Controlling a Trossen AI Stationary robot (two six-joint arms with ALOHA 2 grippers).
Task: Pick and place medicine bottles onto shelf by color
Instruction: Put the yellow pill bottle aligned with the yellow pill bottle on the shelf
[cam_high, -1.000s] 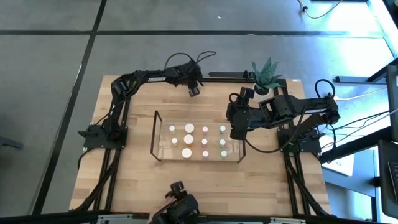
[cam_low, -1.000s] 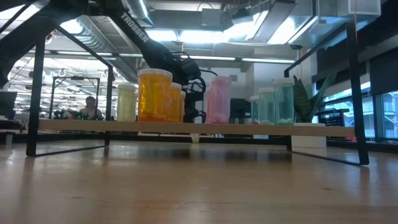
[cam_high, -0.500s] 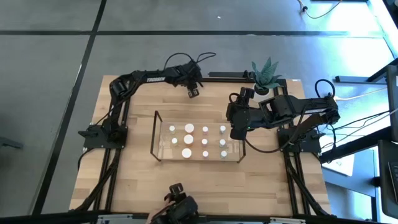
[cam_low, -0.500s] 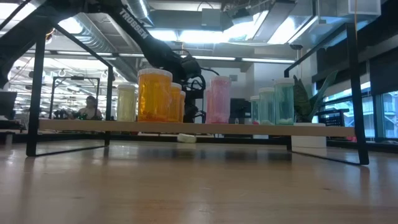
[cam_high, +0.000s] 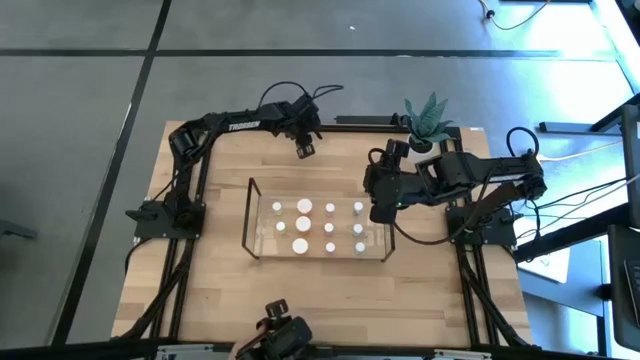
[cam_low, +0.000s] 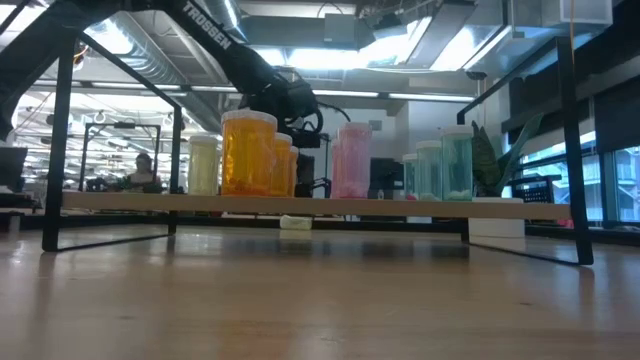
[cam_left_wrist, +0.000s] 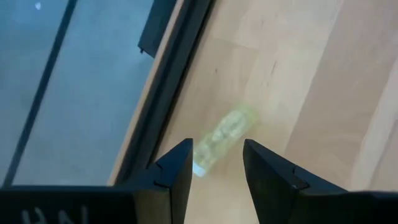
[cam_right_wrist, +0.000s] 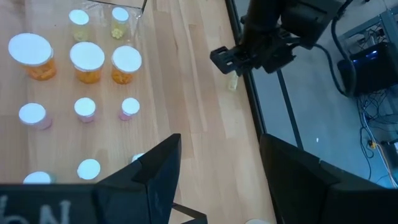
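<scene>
A small yellow-green medicine bottle (cam_left_wrist: 227, 127) lies on its side on the wood near the table's far edge, also seen in the low view (cam_low: 295, 222). My left gripper (cam_left_wrist: 214, 146) hangs open just above it, pointing steeply down, and its fingers do not touch the bottle. The clear shelf (cam_high: 250, 220) stands mid-table and carries several white-capped bottles: orange (cam_low: 248, 155), pink (cam_low: 352, 160), green (cam_low: 445, 168). My right gripper (cam_right_wrist: 221, 146) hovers open and holds nothing above the shelf's right end (cam_high: 378, 212).
A potted plant (cam_high: 428, 122) stands at the far right corner. The black table frame (cam_left_wrist: 168, 93) runs close beside the lying bottle. Bare wood lies between the shelf and the far edge. A person (cam_low: 145, 172) sits far off in the room.
My left gripper has risen from the table and tipped a little, its fingers no wider or narrower than before. The small bottle below it has gone from standing to lying on its side and has shifted slightly along the table.
</scene>
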